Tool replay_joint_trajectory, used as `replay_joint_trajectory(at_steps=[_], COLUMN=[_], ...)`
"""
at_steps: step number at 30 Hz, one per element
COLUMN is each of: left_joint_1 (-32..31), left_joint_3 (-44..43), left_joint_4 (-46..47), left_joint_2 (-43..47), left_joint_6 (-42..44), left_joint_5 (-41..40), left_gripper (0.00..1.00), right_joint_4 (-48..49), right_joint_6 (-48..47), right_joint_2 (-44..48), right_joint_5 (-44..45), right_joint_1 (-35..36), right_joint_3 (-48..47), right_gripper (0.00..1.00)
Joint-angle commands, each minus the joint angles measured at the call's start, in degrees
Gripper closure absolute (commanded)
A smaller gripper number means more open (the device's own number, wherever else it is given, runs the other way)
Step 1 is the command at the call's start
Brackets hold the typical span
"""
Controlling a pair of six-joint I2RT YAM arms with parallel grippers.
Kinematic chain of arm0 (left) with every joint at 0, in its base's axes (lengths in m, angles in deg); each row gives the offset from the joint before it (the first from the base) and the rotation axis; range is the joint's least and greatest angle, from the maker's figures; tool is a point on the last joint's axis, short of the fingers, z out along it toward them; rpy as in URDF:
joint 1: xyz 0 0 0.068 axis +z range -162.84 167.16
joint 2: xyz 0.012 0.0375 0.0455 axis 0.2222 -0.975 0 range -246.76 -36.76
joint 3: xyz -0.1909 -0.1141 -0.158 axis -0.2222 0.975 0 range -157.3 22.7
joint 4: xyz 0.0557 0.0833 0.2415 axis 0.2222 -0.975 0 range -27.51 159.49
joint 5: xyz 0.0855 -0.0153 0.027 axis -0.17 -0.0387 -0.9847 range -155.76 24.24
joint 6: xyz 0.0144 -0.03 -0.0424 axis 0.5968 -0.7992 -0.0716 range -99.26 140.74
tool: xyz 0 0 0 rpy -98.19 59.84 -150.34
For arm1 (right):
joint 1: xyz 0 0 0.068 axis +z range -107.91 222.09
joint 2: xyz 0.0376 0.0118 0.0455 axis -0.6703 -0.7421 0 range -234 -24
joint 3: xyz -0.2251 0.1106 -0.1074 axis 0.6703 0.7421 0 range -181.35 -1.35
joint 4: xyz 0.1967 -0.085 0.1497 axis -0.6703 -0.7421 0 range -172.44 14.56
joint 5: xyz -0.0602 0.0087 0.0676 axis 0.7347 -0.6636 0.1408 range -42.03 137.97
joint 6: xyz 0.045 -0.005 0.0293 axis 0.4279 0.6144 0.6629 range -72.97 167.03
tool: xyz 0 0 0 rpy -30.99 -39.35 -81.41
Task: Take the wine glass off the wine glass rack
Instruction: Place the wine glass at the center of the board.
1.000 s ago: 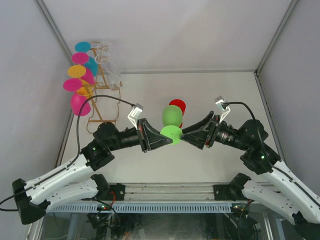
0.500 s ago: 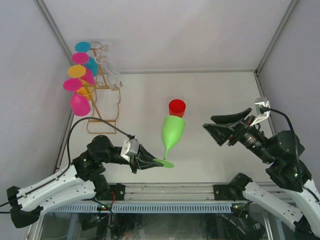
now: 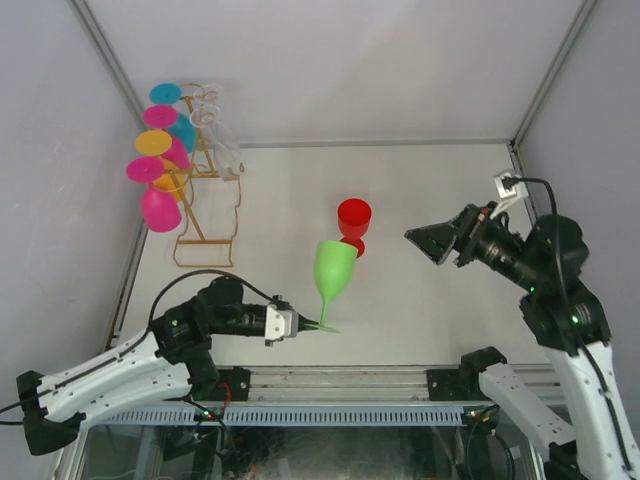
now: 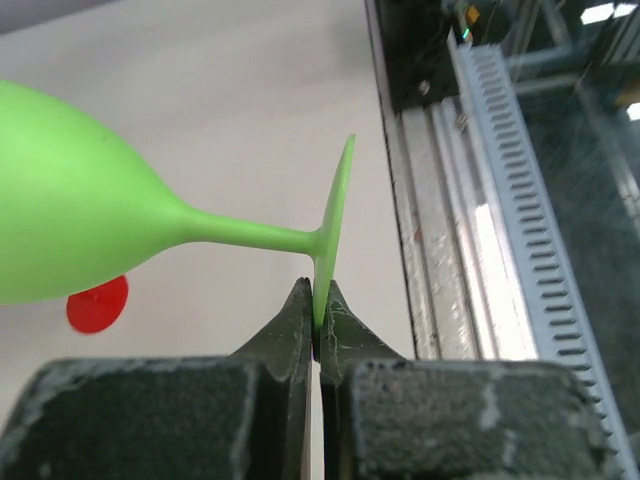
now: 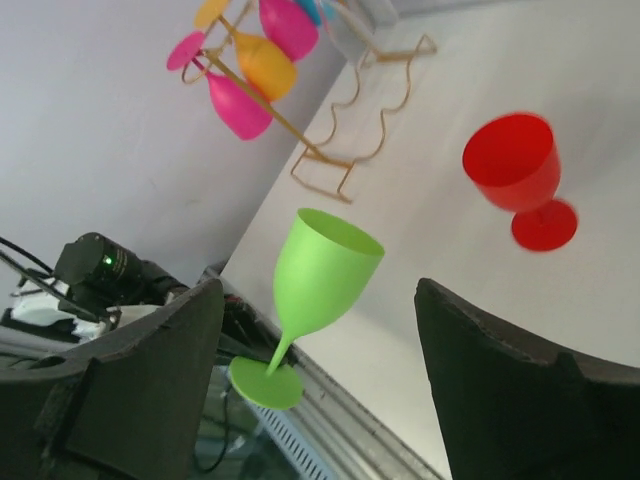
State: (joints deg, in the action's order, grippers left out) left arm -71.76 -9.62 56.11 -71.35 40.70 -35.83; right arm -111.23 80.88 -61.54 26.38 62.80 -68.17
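While the left gripper (image 4: 316, 330) pinches only the rim of the green wine glass (image 3: 335, 268) foot, jaws closed on that thin disc, the bowl stands near the red glass (image 3: 353, 217).
Location: off the wine glass rack (image 3: 213, 172), well apart from it, by the near edge of the table (image 3: 430, 320).
Right gripper (image 3: 432, 240): jaws wide apart, empty.
Risk: so slight an edge pinch may let the glass pivot or slip, toppling against the red glass.
Change: a second earlier both grippers met at the glass mid-table. The right has since let go and retreated, and the glass sits nearer upright.
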Motion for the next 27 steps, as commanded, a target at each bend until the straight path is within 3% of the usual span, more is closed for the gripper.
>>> replay_joint_trajectory(at_steps=[1,4,12,22,27], left_joint_1=[-2.76,-6.28,-17.78,-22.29,-22.6], left_joint_3=[-1.54,-2.47,-4.76,-5.99,-6.22], left_joint_4=[-5.86,-7.56,-4.0,-3.53,-4.36], left_joint_2=[-0.73,-2.24,-7.84,-8.93,-8.89], left_joint_6=[11.16,13.08,10.04,9.05,9.76], left_joint_5=[-7.99,-10.82,-19.28,-23.84,-25.06], left_gripper=[1.0,1.0,1.0,1.0,1.0], right_joint_4=[-0.36,-1.52,-0.43,-1.31,0.36], right_joint_6=[7.07,6.11,2.14,1.78,2.53], right_joint_2=[-7.58,-11.42,-16.91,-24.96,-26.25], right_joint_5=[-29.55,-33.06,-29.74,-21.79,-26.47], right_joint_1=[-11.9,-13.18,-4.03,11.41,13.74], right_joint_3=[2.45,3.1,3.06,2.59,2.63], right_gripper=[0.25,0.29,0.32,0.36,0.44])
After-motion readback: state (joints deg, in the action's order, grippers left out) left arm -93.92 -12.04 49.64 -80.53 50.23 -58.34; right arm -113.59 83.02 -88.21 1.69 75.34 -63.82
